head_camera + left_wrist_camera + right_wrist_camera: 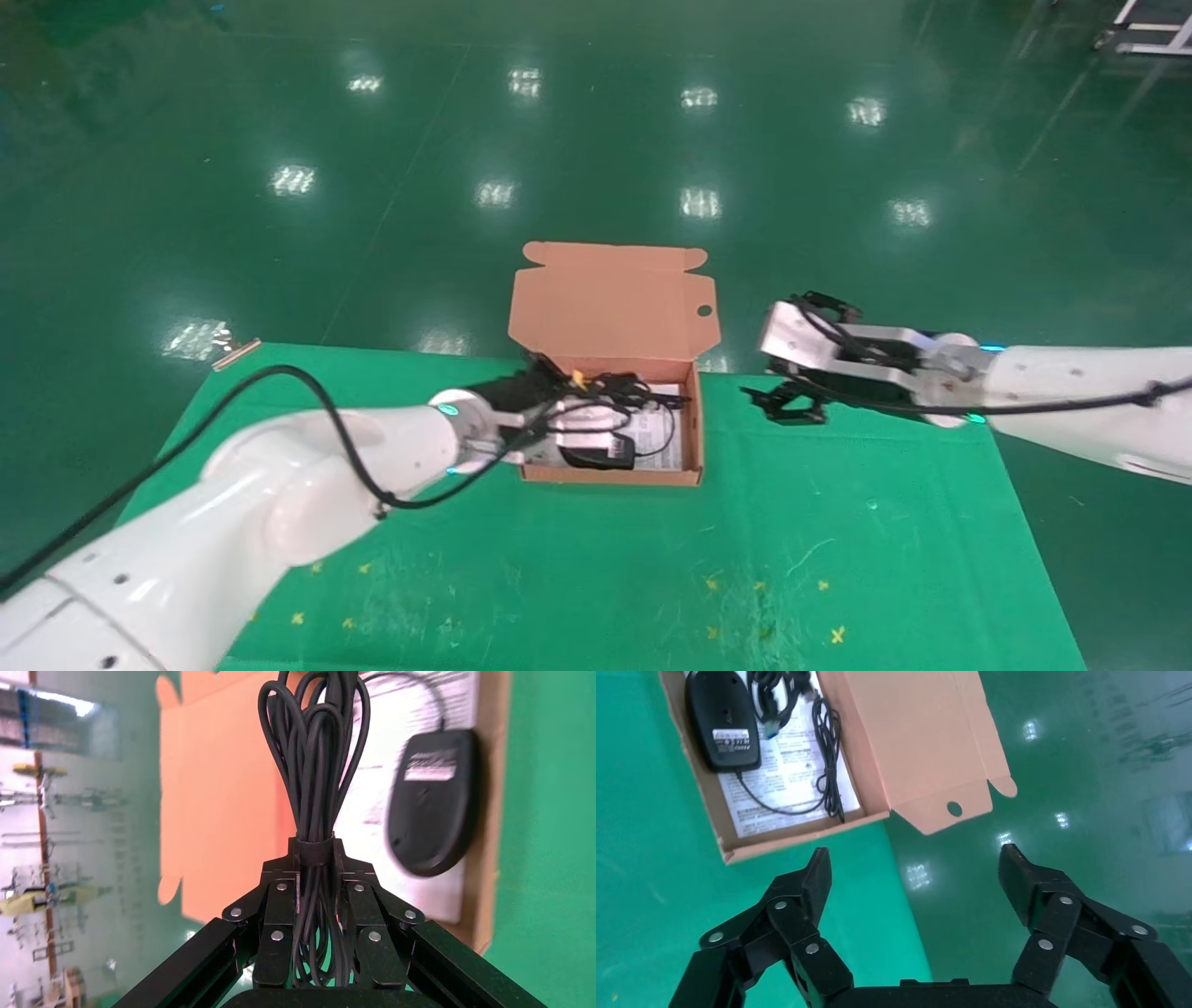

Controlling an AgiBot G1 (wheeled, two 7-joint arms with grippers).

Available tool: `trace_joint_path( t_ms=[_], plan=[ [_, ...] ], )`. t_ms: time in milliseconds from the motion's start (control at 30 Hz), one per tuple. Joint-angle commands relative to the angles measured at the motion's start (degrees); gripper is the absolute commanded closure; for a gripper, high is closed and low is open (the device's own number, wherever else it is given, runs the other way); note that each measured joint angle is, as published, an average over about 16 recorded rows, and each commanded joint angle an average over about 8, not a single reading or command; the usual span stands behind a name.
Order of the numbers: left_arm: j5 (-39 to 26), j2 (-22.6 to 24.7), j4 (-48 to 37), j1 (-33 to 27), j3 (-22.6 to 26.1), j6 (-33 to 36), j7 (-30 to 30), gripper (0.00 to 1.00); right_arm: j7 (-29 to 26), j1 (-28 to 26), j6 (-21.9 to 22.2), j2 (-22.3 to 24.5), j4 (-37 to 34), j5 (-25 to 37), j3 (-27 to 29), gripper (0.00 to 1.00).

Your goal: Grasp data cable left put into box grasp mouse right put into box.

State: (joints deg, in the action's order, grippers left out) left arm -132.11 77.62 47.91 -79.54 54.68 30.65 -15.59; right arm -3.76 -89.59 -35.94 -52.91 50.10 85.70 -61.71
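The box (610, 476) stands open on the green cloth with its lid (615, 303) raised at the back. The black mouse (596, 455) lies label-up on the white printed sheet inside, its thin cord (828, 762) looped beside it. My left gripper (549, 396) is over the box's left part, shut on the data cable (616, 385). In the left wrist view the bundled loops (314, 776) stick out from the shut gripper (314, 857), beside the mouse (432, 801). My right gripper (787, 403) is open and empty, just right of the box; the right wrist view (916, 864) shows nothing between its fingers.
The green cloth (792, 559) covers the table, with small yellow marks near the front. The table's far edge runs just behind the box and under the right gripper. Beyond it is glossy green floor (596, 140).
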Motion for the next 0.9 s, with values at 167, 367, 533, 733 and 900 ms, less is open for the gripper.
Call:
trace_joint_path(
  t_ms=[167,367,533,733,900],
  plan=[
    [5.03,0.87,-2.68,-0.99,5.69,-3.71,1.71,0.89,-6.54,0.73,1.19,4.14,7.48,3.31,-1.22,0.0],
    [7.28,1.24,-4.46,-2.4,9.87,-4.9,1.01,0.14,-10.15,0.95,2.02,5.43,10.64,5.84,-2.04,0.0],
    [7.62,1.37,-4.92,-2.77,10.6,-4.98,0.85,0.0,-10.44,0.98,2.18,5.63,11.11,6.32,-2.22,0.0],
    [7.33,1.24,-4.52,-2.51,9.97,-4.8,1.05,0.0,-10.09,0.98,2.18,5.39,10.61,5.94,-2.15,0.0],
    [7.22,0.78,-3.88,-2.26,9.56,-4.69,1.15,0.0,-9.89,0.96,2.11,5.24,10.28,5.67,-2.03,0.0]
  ],
)
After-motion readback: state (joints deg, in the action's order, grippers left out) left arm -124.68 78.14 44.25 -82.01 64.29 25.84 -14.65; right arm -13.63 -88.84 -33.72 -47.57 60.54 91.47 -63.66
